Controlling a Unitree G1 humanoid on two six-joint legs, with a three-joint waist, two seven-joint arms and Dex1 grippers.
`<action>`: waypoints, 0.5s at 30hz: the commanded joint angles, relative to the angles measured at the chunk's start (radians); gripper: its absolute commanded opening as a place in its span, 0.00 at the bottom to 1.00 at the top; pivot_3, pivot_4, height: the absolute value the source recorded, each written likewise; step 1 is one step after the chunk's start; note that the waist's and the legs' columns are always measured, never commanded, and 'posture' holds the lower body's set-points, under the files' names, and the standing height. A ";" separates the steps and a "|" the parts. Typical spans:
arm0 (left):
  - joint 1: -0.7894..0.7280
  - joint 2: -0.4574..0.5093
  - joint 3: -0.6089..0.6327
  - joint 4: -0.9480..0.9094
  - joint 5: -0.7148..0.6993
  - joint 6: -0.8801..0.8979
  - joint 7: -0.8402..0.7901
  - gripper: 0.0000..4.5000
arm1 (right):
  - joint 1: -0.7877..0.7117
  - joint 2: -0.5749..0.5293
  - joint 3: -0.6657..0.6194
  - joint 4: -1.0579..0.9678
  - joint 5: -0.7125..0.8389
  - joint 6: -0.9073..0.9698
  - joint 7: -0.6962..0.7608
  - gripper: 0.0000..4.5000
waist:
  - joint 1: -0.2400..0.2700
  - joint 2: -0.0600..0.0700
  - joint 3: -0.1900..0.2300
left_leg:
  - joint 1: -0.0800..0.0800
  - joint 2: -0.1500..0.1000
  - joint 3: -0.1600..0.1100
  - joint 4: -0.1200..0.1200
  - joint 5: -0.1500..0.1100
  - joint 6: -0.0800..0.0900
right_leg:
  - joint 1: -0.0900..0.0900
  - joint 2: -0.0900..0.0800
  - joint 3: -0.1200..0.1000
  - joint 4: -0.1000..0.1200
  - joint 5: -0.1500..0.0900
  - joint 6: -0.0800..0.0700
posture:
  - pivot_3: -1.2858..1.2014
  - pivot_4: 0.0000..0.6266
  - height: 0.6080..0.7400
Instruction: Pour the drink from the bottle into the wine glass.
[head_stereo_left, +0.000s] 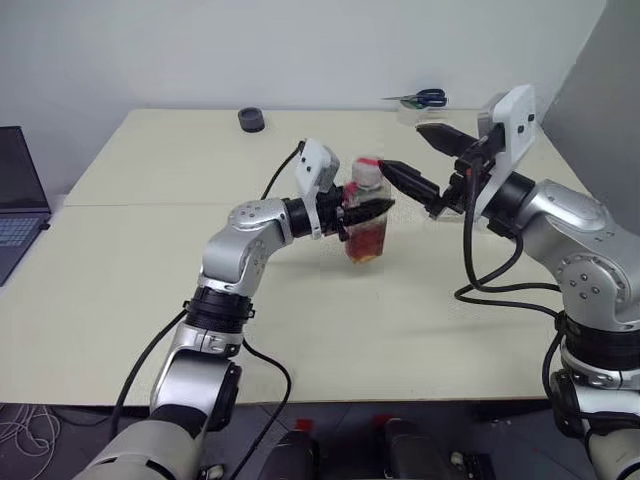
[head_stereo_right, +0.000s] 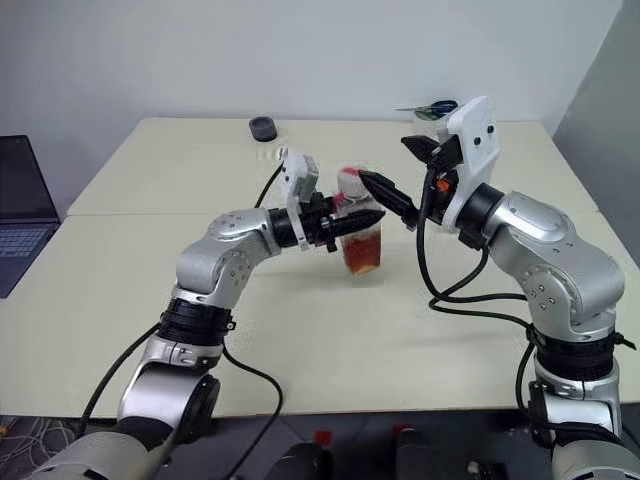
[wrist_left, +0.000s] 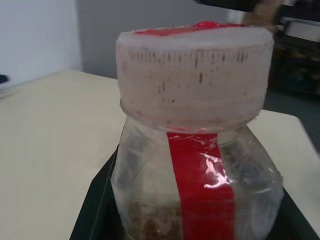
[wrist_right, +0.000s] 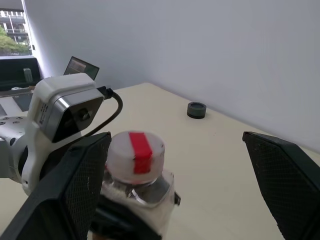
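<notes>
Clearly the left end effector (head_stereo_left: 372, 210) is clamped on the bottle (head_stereo_left: 367, 222), its black fingers pinching the body below the shoulder, near the centre of the head views and raised a little off the desk (head_stereo_left: 150, 290). The right end effector (head_stereo_left: 425, 160) stands wide apart, one finger reaching just beside the cap (head_stereo_left: 367, 172) and the other held higher, toward the upper right of the frame. In the right wrist view the cap (wrist_right: 135, 156) sits low between the two spread fingers, closer to one of them, so it is not yet centred.

The step in hand looks like uncapping. To do it well, the right end effector should settle until the cap lies squarely between its pads, close on the ribbed wall of the cap and not on the neck, then twist while the left grip keeps the bottle upright and steady. The drink (head_stereo_left: 367, 243) fills only the lower part of the bottle, so a small tilt should not spill it, yet a slipping grip could.

A pair of scissors (head_stereo_left: 420, 98) and a small dark puck (head_stereo_left: 251, 120) lie at the far edge of the desk, well apart. I cannot pick out the wine glass with any certainty.
</notes>
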 joint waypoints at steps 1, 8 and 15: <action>-0.044 0.009 -0.007 -0.017 -0.013 -0.023 -0.066 0.39 | -0.008 -0.007 -0.039 -0.058 0.041 0.026 -0.012 1.00 | -0.001 0.000 0.000 | 0.000 0.000 0.000 0.000 0.000 0.000 | 0.000 0.000 0.000 0.000 0.000 0.000 | 0.52 0.24 1.00; -0.096 -0.003 -0.011 0.063 0.005 -0.050 -0.118 0.39 | 0.012 -0.010 -0.066 -0.136 0.211 0.156 -0.030 1.00 | 0.000 0.000 0.000 | 0.000 0.000 0.000 0.000 0.000 0.000 | 0.000 0.000 0.000 0.000 0.000 0.000 | 0.52 0.24 1.00; -0.114 -0.019 -0.007 0.086 0.006 -0.061 -0.126 0.39 | 0.000 0.059 -0.033 -0.127 0.189 0.154 -0.142 1.00 | -0.001 0.000 0.000 | 0.000 0.000 0.000 0.000 0.000 0.000 | 0.000 0.000 0.000 0.000 0.000 0.000 | 0.52 0.24 1.00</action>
